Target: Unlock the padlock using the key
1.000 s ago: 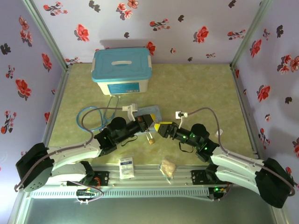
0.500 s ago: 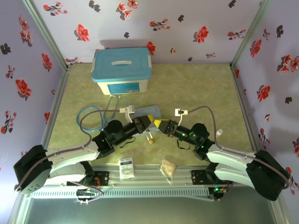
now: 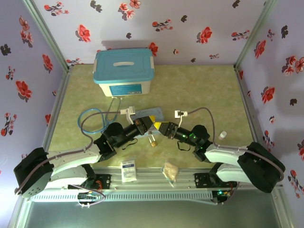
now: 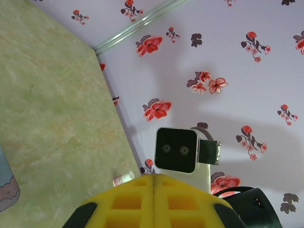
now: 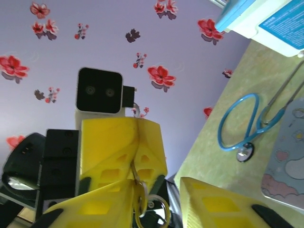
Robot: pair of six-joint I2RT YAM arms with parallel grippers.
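At the bottom of the top view, a flat white packet [image 3: 128, 170] and a crumpled tan wrapper [image 3: 170, 171] lie by the metal rail [image 3: 152, 183]. Just above them, near the middle of the frame, the padlock [image 3: 153, 141] lies on the green marbled table [image 3: 204, 90]. It is tiny, shiny and gold-coloured. It is just below the two grippers and apart from them.

The left gripper [image 3: 152, 122] and the right gripper [image 3: 162, 127] meet tip to tip. Both have chunky yellow fingers. In the right wrist view, the left gripper's fingers are pressed tight together on the key [image 5: 135, 170], a thin dark bit of metal poking out of the crack between them. Round silver rings [image 5: 160, 209] hang from it. The right gripper's fingers are only partly open, and the rings dangle between them.

Behind the grippers lies a flat pale blue tin [image 3: 154, 112]. To its left curls a stethoscope [image 3: 92, 121] with a blue tube. A small white bottle [image 3: 222, 135] stands at the right. Farthest back, in the upper left, is a boxy white tub [image 3: 124, 88] with a smooth blue lid [image 3: 124, 66].
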